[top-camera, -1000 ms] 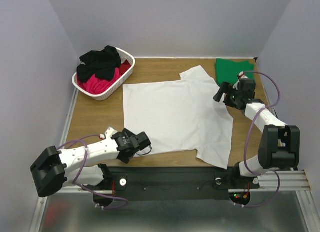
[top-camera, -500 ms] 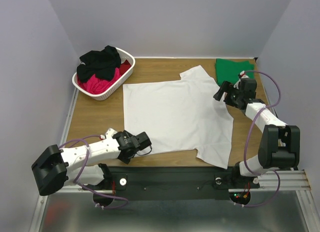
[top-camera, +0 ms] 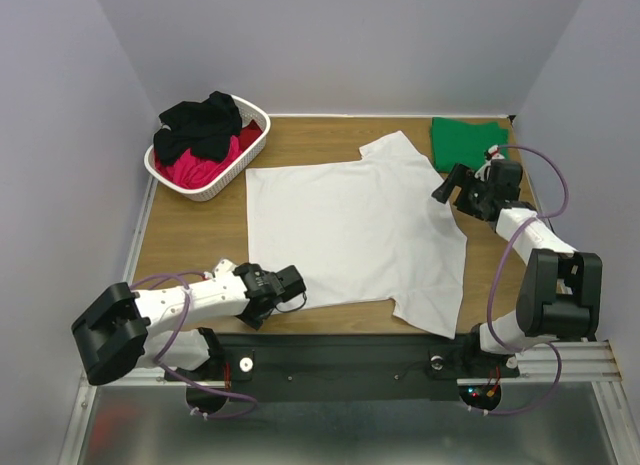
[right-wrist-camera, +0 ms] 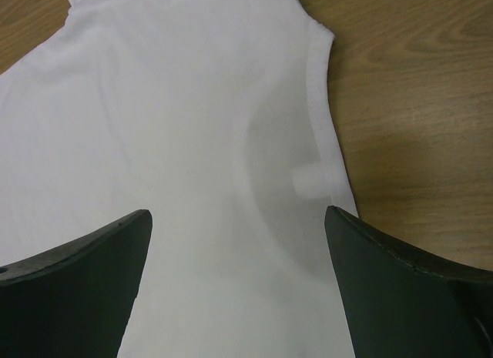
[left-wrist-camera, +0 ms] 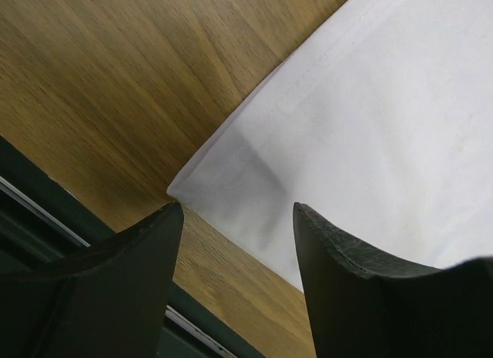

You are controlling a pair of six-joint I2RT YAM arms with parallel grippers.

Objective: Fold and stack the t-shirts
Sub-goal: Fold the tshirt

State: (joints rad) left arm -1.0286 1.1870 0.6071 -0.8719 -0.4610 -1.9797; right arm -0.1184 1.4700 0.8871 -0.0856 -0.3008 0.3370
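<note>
A large white t-shirt (top-camera: 355, 230) lies spread flat on the wooden table (top-camera: 190, 235). My left gripper (top-camera: 291, 290) is open, low at the shirt's near-left hem corner (left-wrist-camera: 231, 173), which lies between its jaws. My right gripper (top-camera: 443, 190) is open just above the shirt's collar edge (right-wrist-camera: 320, 104) at the right. A folded green t-shirt (top-camera: 465, 140) lies at the far right corner. Black (top-camera: 200, 120) and red/pink (top-camera: 205, 165) shirts are piled in the basket.
A white lattice basket (top-camera: 215, 188) stands at the far left of the table. The table's dark front rail (left-wrist-camera: 46, 212) runs right beside the left gripper. Walls close in the back and both sides.
My left gripper has lowered slightly toward the shirt's corner. My right gripper has shifted slightly right. The shirt lies unchanged.
</note>
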